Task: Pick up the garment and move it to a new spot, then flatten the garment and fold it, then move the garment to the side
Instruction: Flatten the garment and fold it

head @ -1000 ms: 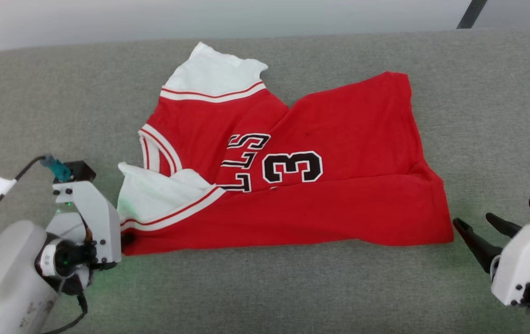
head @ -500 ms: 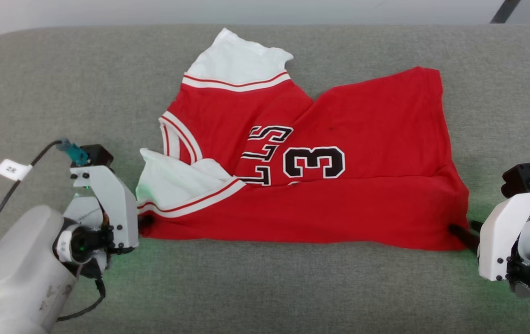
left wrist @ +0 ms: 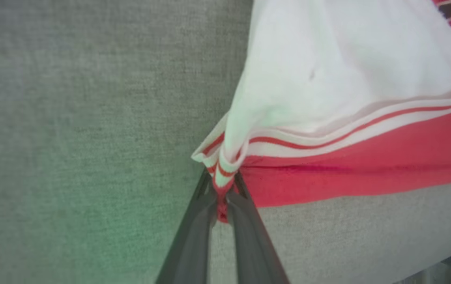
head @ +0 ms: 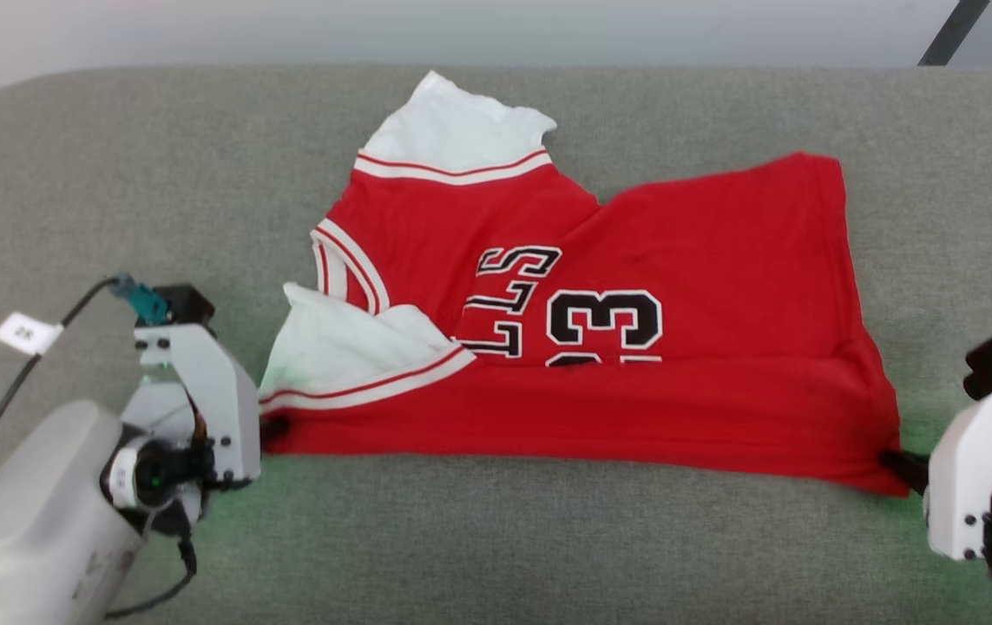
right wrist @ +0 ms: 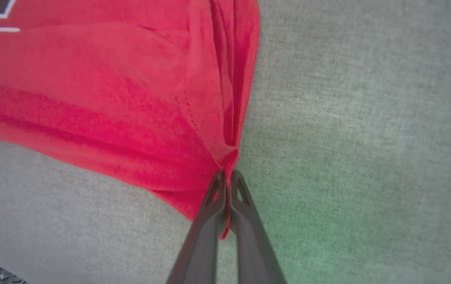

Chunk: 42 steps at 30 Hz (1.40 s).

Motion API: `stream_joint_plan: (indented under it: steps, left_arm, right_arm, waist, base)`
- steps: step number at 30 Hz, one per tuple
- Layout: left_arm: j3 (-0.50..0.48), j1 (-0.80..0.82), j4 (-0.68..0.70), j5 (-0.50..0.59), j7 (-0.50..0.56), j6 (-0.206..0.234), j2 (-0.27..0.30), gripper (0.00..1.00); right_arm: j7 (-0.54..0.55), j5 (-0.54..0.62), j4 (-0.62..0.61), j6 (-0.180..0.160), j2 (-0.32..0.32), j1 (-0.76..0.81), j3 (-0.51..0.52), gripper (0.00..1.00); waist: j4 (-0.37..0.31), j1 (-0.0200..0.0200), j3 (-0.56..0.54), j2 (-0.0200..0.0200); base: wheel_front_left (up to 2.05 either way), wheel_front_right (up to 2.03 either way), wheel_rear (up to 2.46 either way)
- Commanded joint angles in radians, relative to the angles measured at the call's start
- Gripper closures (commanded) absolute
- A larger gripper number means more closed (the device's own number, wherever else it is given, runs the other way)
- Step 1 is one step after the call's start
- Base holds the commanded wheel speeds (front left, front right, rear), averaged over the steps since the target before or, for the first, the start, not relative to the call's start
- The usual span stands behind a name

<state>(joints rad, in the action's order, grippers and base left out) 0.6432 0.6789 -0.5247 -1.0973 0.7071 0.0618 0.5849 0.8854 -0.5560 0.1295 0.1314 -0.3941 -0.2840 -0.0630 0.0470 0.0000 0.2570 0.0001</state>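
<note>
Folding step, likely. Pinching red Bulls jersey (head: 704, 252), sprawled on grey desk (head: 114, 174), at both near corners: left gripper (left wrist: 222, 187) at striped sleeve trim (left wrist: 328, 138), right gripper (right wrist: 227, 179) at hem (cloth fairly taut between). Next: open both grippers, let go of the cloth.

Garment (head: 704, 260): solid red body, no pattern away from the print.
Sleeves (head: 456, 130): plain white, at the garment's left end.
Trim (head: 452, 169): white band with a thin red stripe, along the garment's sleeve seams and neckline.
Lettering (head: 513, 299): black, white-edged, mid-garment.
Number (head: 604, 317): black with a white outline, just beside the lettering.
Surface (head: 114, 174): heathered grey weave all round the garment.
Glow (head: 305, 486): faint green tint on the grey by the garment's near corners.
Left gripper (left wrist: 221, 193): dark grey fingers, white bracket.
Right gripper (right wrist: 227, 189): dark grey fingers, white bracket.
Cable (head: 5, 404): black, with a white tag (head: 24, 332) and a teal plug (head: 141, 299), left of the garment.
</note>
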Motion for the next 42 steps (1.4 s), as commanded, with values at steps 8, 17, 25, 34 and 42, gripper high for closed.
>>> stream_joint_plan:
  steps: [8,17,25,34,42]
  left_arm:
    - [0.026,-0.151,0.125,-0.008,0.047,0.067,0.062,1.00]
    - [0.035,-0.297,0.299,-0.029,0.056,0.144,0.112,1.00]
    - [0.040,-0.354,0.356,-0.036,0.045,0.168,0.119,0.82]
    - [0.029,-0.351,0.375,-0.026,0.027,0.178,0.133,0.00]
    - [0.000,-0.350,0.437,-0.036,0.024,0.180,0.170,0.00]
  right_arm:
    - [0.062,-0.005,-0.113,-0.001,-0.007,0.149,0.069,1.00]
    - [0.137,0.018,-0.202,-0.001,0.048,0.290,0.144,1.00]
    - [0.143,0.040,-0.225,-0.001,0.086,0.334,0.145,1.00]
    - [0.123,0.054,-0.230,-0.001,0.097,0.327,0.144,0.00]
    - [0.087,0.056,-0.260,-0.001,0.099,0.325,0.148,0.00]
  waist:
    - [-0.001,0.0000,-0.051,-0.0001]
    - [0.002,0.0000,-0.078,-0.0001]
    - [0.002,0.0000,-0.085,-0.0001]
    - [-0.003,0.0000,-0.088,-0.0001]
    - [-0.009,0.0000,-0.099,-0.0001]
  base:
    - [0.00,0.00,0.00]
    - [0.00,0.00,0.00]
    - [0.00,0.00,0.00]
    - [0.00,0.00,0.00]
    - [0.00,0.00,0.00]
